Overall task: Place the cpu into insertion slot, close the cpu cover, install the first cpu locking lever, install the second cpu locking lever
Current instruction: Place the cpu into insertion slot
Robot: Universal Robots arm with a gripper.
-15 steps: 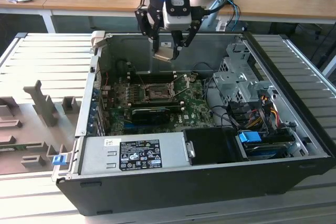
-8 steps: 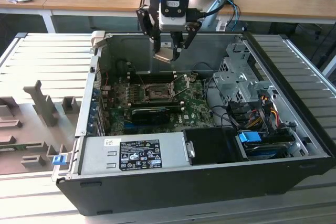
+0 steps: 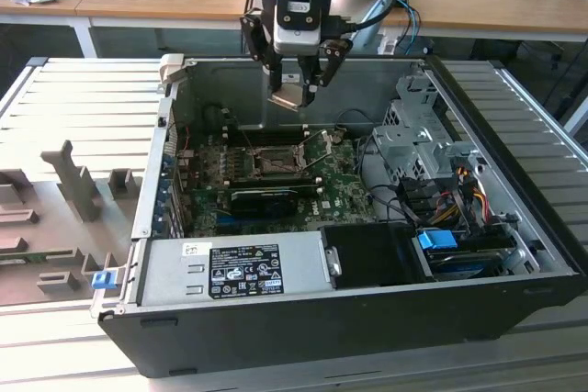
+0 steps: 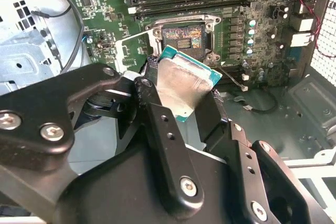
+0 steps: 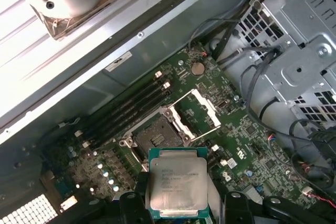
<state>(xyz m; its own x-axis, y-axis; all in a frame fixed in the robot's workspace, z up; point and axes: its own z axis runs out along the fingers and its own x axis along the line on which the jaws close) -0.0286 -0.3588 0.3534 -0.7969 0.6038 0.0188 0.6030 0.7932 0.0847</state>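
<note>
Insertion slot [image 3: 274, 163] bare, mid-board. Well above it, gripper [image 3: 296, 91] clamped on the cpu [image 5: 177, 184] by opposite edges. Cpu cover [image 5: 198, 113] stands flipped open beside the slot. Chip likely light, stiff, slick-topped, with a fragile underside, so edge hold only.

Open insertion slot [image 5: 155, 139] — raised cpu cover [image 5: 195, 113] alongside

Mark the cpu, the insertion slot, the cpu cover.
cpu [image 5: 177, 183]: first wrist view, centre of metal top.
insertion slot [image 5: 152, 138]: first wrist view, dark pin field.
cpu cover [image 5: 208, 107]: first wrist view, frame rail.
</note>
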